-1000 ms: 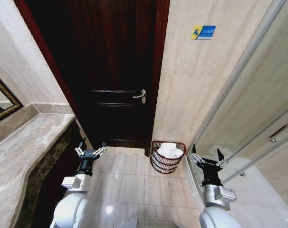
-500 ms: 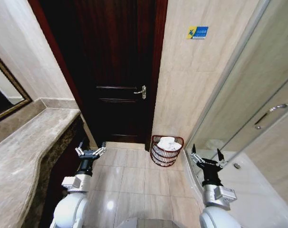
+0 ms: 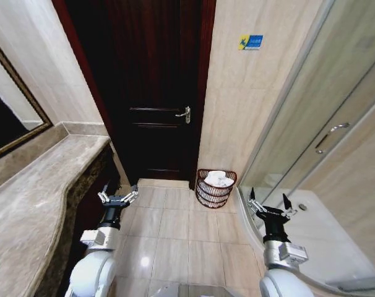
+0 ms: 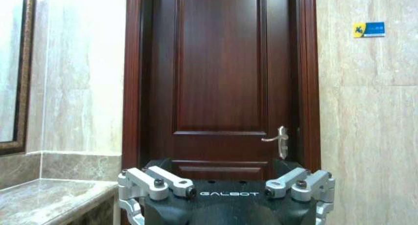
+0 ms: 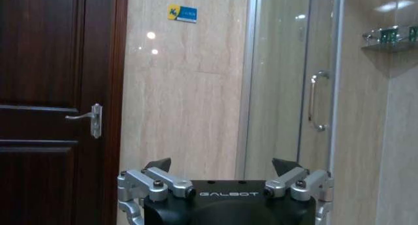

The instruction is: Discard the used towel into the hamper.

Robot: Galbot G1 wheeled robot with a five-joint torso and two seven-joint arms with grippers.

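Head view looks down on a tiled bathroom floor (image 3: 187,241), where my small dark reddish-brown open-weave wire hamper (image 3: 215,189) stands against the beige stone wall, just beside the frame of the dark wooden door (image 3: 151,93). A crumpled white towel (image 3: 218,179) lies inside the hamper, showing above its rounded rim. The hamper sits ahead of me, between my two arms and a little nearer the right one, well apart from both.

My left gripper (image 3: 118,198) is raised low at the left, close to the edge of the grey marble bench (image 3: 33,204), with its fingers spread wide and nothing between them. My right gripper (image 3: 271,206) is held up at the right, beside the glass shower enclosure (image 3: 311,142), also spread wide and empty.

From the left wrist, my open left gripper (image 4: 225,186) points at the door and its silver lever handle (image 4: 279,141). From the right wrist, my open right gripper (image 5: 222,178) faces the beige wall, with a small blue and yellow sign (image 5: 182,13) high on it.
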